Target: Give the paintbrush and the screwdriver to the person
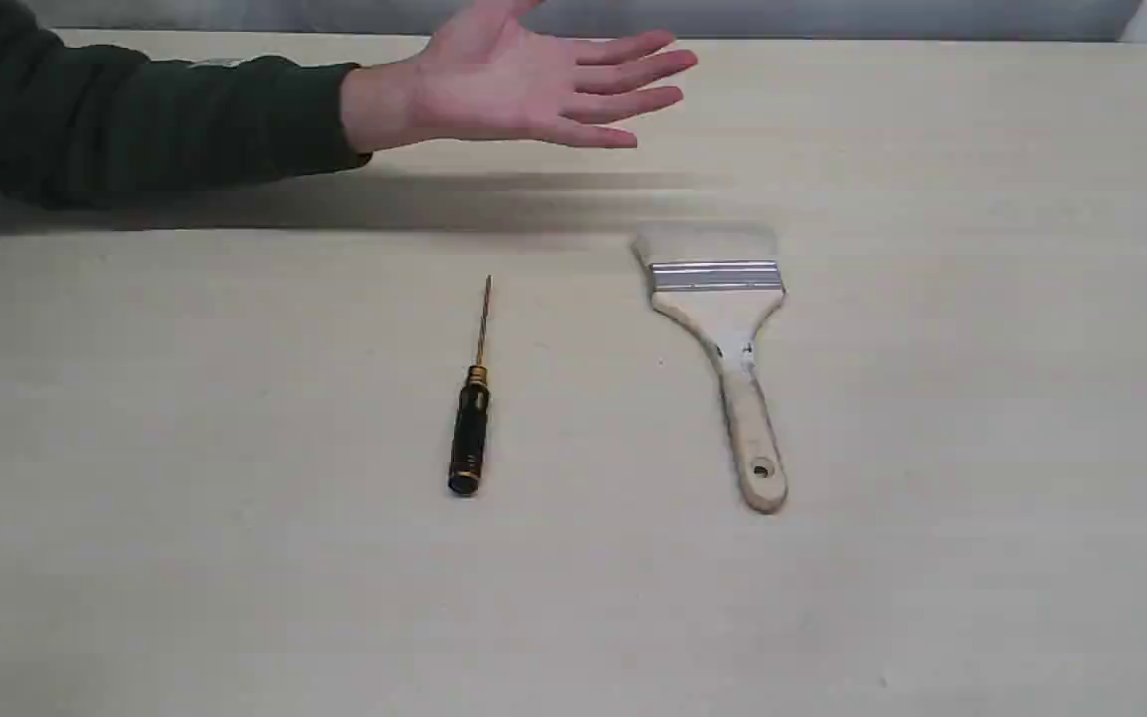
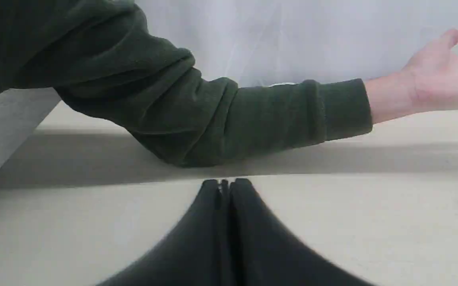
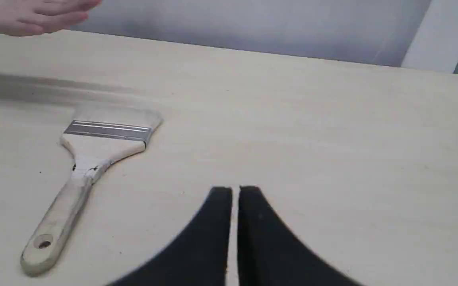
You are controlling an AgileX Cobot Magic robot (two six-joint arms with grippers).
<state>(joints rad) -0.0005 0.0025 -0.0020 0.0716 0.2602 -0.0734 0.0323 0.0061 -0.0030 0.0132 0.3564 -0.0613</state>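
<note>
While nothing is yet being grasped, both tools are being shown lying on the surface (image 1: 235, 597). The screwdriver (image 1: 471, 418) is lying near the middle, and the paintbrush (image 1: 723, 339) well apart from it toward the right edge; shaft and bristles are being pointed at the far edge. The person's hand (image 1: 524, 85) is being held open above the far edge. The left end effector (image 2: 225, 183) is being shown clenched and empty. The right end effector (image 3: 235, 190) is being shown all but clenched, likewise empty, well away from the paintbrush handle. Both handovers are being judged as not yet begun.
</note>
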